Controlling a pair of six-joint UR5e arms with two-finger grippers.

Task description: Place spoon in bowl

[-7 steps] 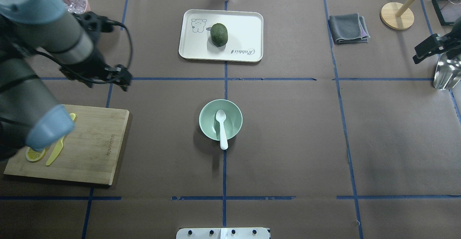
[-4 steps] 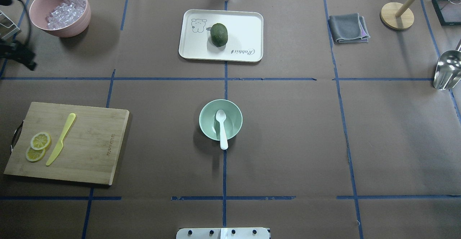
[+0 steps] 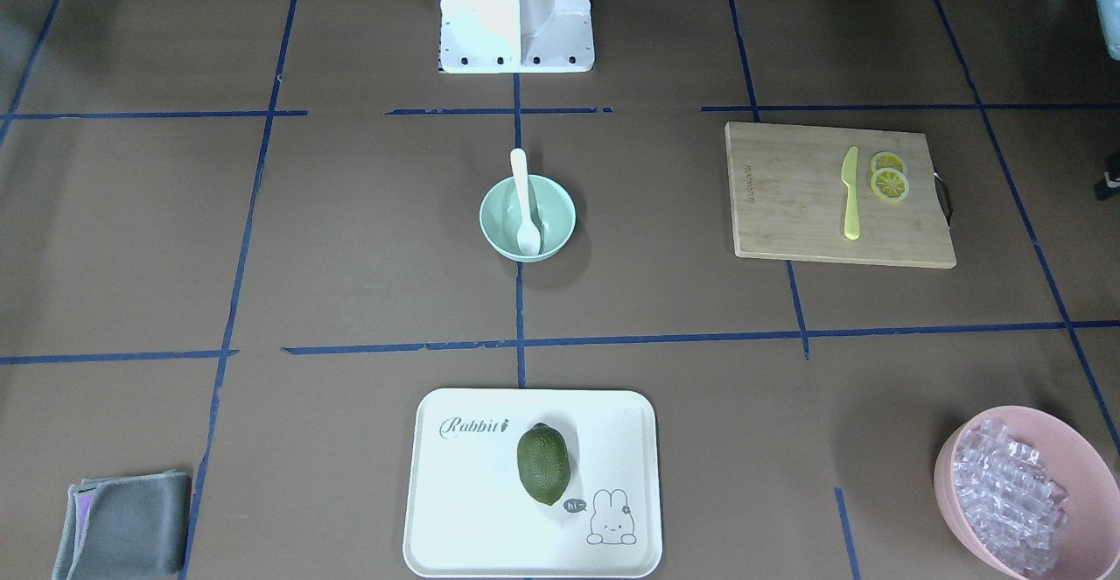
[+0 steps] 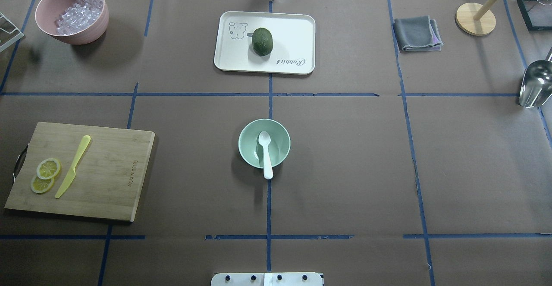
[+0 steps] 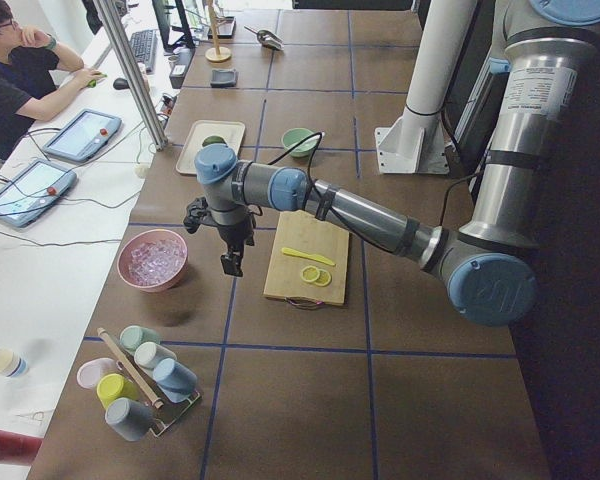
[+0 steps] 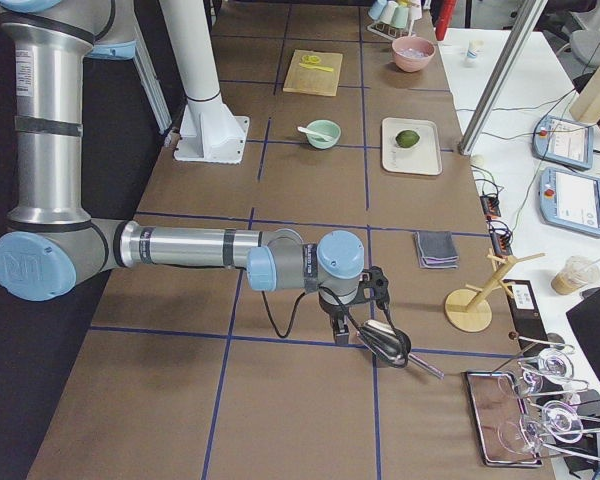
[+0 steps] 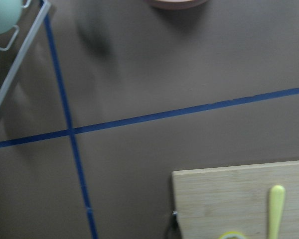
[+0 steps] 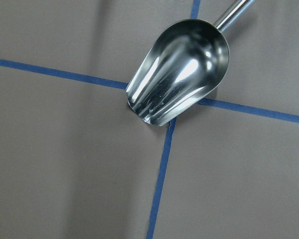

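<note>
The small all-white plastic spoon already lies in the small round mint-green plastic bowl. Its oval head rests on the smooth floor, and its slim handle leans on the rim nearest the robot and sticks out past it. The long axis runs almost straight toward and away from the robot's base, along the centre tape line, so by the look of it the task is done and no grasp is called for. If the spoon did need a nudge, the overhanging handle would be the free end to take, jaws set across that axis. From the left gripper the spoon lies well away toward the table's middle, beyond the rectangular bamboo cutting board with its yellow plastic knife. This gripper hangs between the board and the large pink plastic bowl of clear cubes. From the right gripper, which hangs just above a shiny steel scoop, the spoon is equally far off the other way, and neither arm is clearly the nearer. Neither gripper shows in the overhead view, only a bit of the left one shows at the right edge of the front-facing view, and the wrist cameras catch no fingers. Whether either pair of jaws is spread or pressed together cannot be told.
</note>
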